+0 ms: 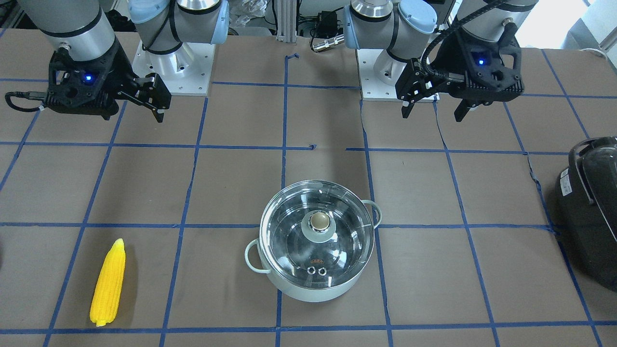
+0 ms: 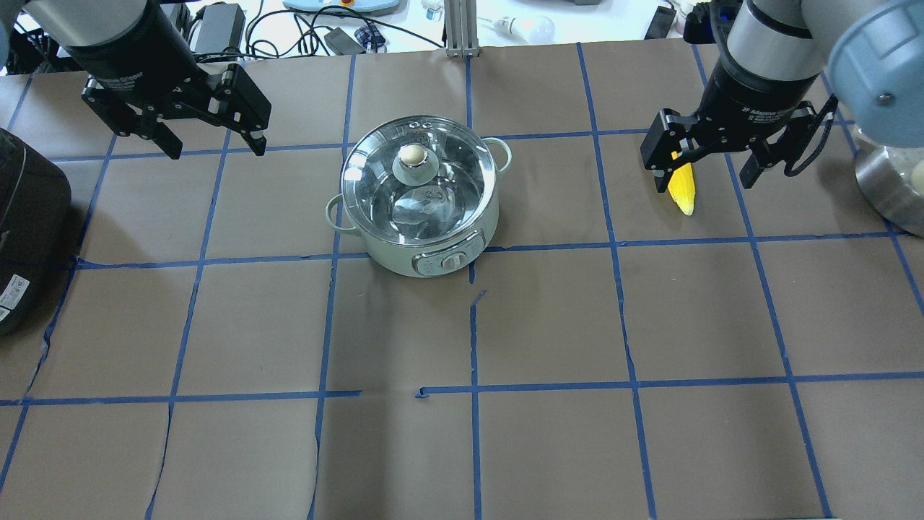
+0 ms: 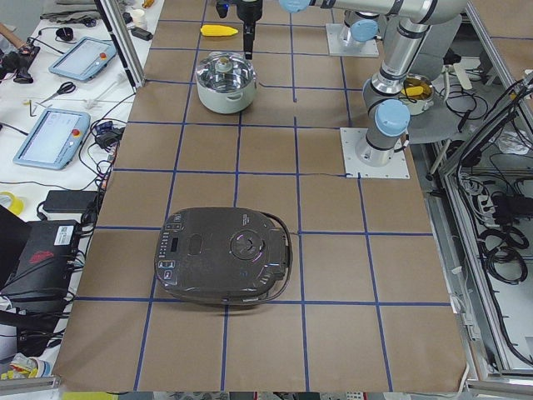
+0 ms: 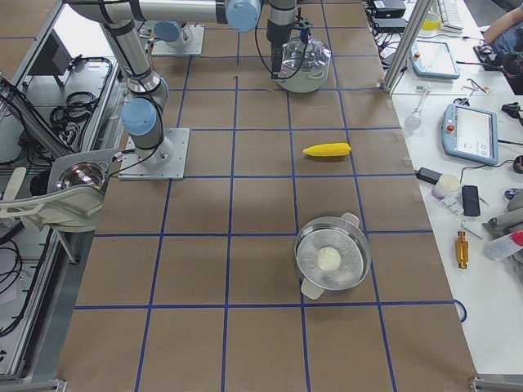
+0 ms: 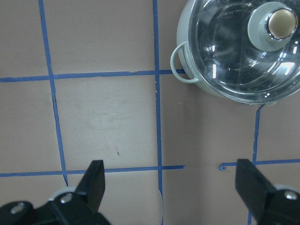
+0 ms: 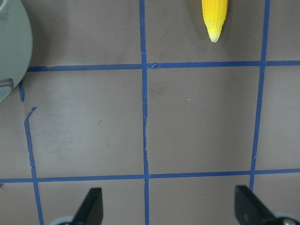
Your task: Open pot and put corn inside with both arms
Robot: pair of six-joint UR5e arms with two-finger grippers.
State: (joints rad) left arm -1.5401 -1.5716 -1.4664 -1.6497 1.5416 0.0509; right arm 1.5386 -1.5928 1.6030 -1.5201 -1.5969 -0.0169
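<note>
Off at my left end of the table [image 1: 482,289] sits a black rice cooker [image 3: 225,254], lid down, well apart from everything else. At my right end stands a bare steel pot [image 4: 333,261] with something pale inside it. Brown paper crossed by blue tape lines [image 2: 473,390] covers the whole top. What bars the way into the pot [image 1: 318,284] is its own glass lid [image 1: 294,226], seated flat on the rim with the brass-coloured knob [image 1: 320,220] at its middle. The pot is pale mint green, round, with a small loop handle on each side and a control panel [image 2: 447,261] facing me. It stands near the middle of the table over a crossing of tape lines. The corn [image 1: 108,282] lies flat on the paper on my right side, well apart from the pot, bright yellow and ridged, its narrow tip toward me. My right gripper [image 2: 704,182] hangs in the air with its jaws wide apart, holding nothing. From overhead it hides the cob's thick end, and my wrist camera sees only the tip. My left gripper [image 2: 216,148] hovers on the pot's other side, jaws likewise spread and bare.
</note>
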